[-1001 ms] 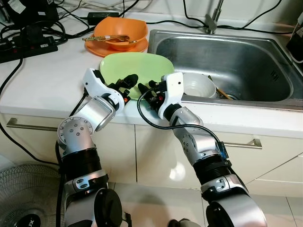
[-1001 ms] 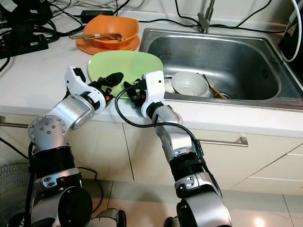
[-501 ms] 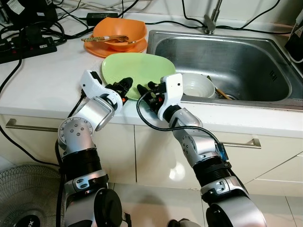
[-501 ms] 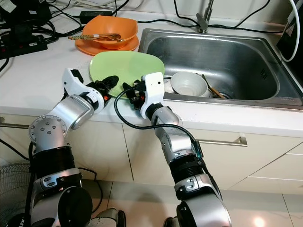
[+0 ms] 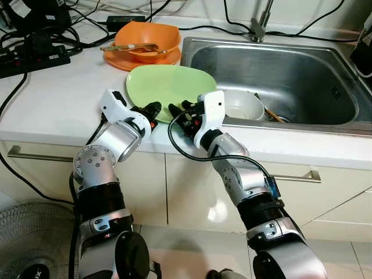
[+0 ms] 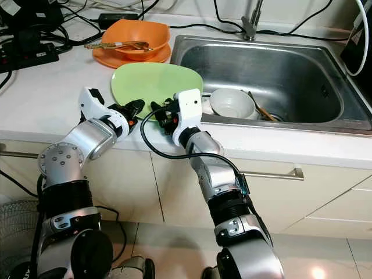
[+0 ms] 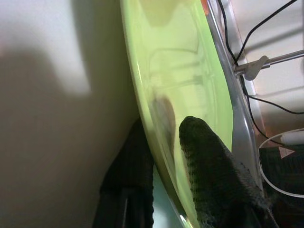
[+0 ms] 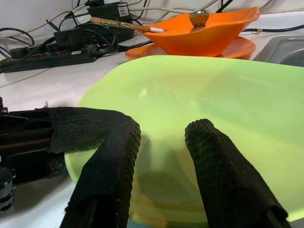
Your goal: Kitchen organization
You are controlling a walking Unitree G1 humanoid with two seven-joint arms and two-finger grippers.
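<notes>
A stainless steel sink (image 5: 325,113) set into the white worktop (image 5: 52,99) holds one white ceramic bowl (image 5: 241,103) at its near left corner, with a thin wooden utensil (image 5: 268,113) lying just beside it on the basin floor. Farther back on the worktop, one orange plastic bowl (image 5: 152,36) sits on one flat orange plate (image 5: 125,60); across that bowl lie wooden chopsticks (image 5: 129,47), and the right wrist view shows a metal spoon (image 8: 199,18) resting in it too.

One pale green squarish plate (image 5: 168,81) lies on the worktop between the orange pair and the front edge, its right side touching the sink rim. The left gripper (image 5: 152,108) is at the plate's near left rim; its jaws are narrowed onto the rim, one finger above the plate and one below, as the left wrist view shows. The right gripper (image 5: 179,108) is at the near rim just beside it, jaws apart with both black fingers (image 8: 216,166) over the plate's surface, gripping nothing.

Black cables and a power strip (image 5: 35,58) lie at the far left of the worktop.
</notes>
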